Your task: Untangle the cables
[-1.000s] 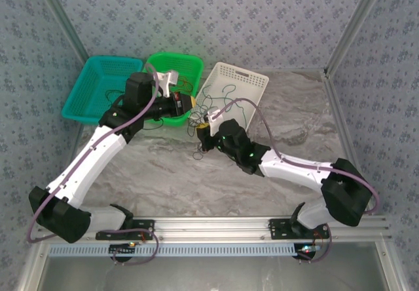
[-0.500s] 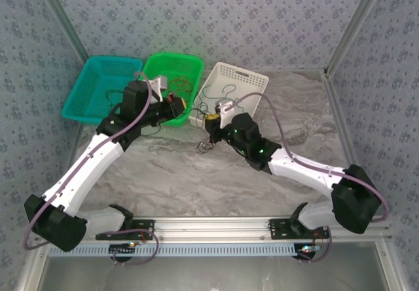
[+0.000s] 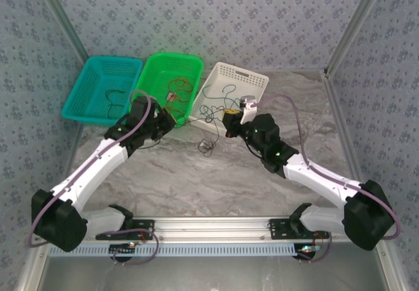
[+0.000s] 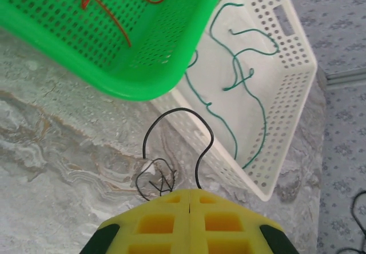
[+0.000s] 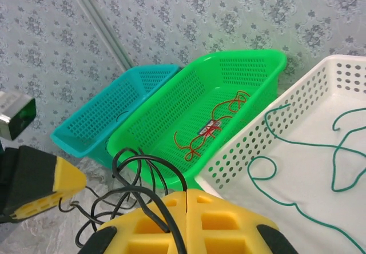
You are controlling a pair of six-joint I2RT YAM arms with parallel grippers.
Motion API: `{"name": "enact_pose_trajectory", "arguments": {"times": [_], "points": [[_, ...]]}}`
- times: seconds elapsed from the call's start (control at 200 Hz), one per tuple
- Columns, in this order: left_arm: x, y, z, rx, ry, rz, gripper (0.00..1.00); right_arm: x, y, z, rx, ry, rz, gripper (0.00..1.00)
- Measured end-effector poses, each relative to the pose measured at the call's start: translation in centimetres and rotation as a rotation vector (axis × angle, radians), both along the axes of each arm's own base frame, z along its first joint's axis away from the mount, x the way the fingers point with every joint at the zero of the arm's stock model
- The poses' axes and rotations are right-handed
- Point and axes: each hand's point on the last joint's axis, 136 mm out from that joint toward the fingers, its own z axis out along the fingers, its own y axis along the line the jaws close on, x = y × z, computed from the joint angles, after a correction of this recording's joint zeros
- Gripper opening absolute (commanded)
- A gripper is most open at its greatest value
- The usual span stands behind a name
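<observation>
A black cable (image 4: 178, 112) loops out of my left gripper (image 4: 189, 191), which is shut on it just in front of the green basket's corner. Its small knot (image 3: 206, 147) lies on the marble. My right gripper (image 5: 187, 192) is shut on several black cable loops (image 5: 140, 168) near the white basket's corner. From above, the left gripper (image 3: 167, 118) and right gripper (image 3: 228, 116) stand apart on either side of the knot. A red cable (image 5: 210, 129) lies in the green basket (image 3: 157, 68), a green cable (image 4: 240, 76) in the white basket (image 3: 252, 81).
A teal basket (image 3: 85, 84) at the back left holds a thin black strand (image 3: 115, 96). The three baskets stand in a row against the back wall. Patterned walls and metal posts close in the marble table (image 3: 196, 186). The left gripper's yellow finger (image 5: 57, 185) is close on the right wrist view's left.
The two grippers have drawn apart: the left pulled back left from the green basket, the right swung right toward the white basket. The black cable between them has stretched out.
</observation>
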Motion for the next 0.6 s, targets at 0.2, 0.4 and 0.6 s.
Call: {"name": "enact_pose_trajectory", "arguments": {"times": [0.2, 0.4, 0.6], "points": [[-0.8, -0.1, -4.2, 0.045, 0.116, -0.029, 0.0, -0.2, -2.0, 0.4, 0.028, -0.012, -0.036, 0.0], [-1.6, 1.4, -6.1, 0.121, 0.165, -0.006, 0.0, -0.3, -4.8, 2.6, 0.065, -0.066, -0.099, 0.0], [-1.6, 2.8, -7.0, 0.159, 0.178, 0.033, 0.0, -0.9, -8.3, 4.0, 0.092, -0.111, -0.185, 0.0]]}}
